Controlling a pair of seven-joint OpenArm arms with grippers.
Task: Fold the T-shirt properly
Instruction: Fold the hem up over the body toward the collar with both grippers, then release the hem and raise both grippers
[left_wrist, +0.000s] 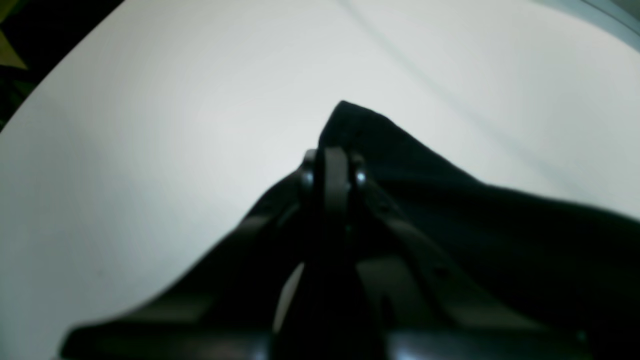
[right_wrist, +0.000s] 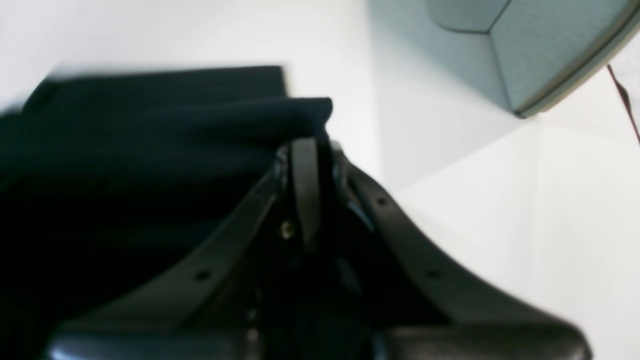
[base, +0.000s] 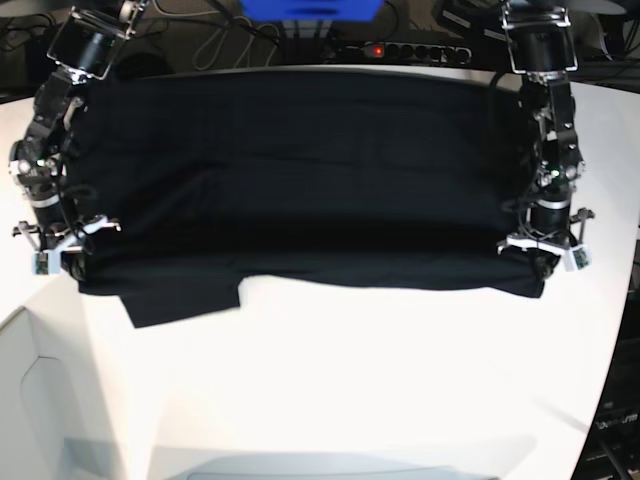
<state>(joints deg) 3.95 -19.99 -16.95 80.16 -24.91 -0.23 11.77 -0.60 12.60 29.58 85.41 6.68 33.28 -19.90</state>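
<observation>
Both sets of jaws, left gripper (base: 545, 262) and right gripper (base: 75, 262), pinch the black T-shirt (base: 370, 190) near its left and right ends. It spans the white tabletop (base: 400, 380), probably light, soft and droopy; those outer corners suit gripping.

The T-shirt (base: 330, 180) is black, apparently plain, against a white table (base: 330, 390).
</observation>
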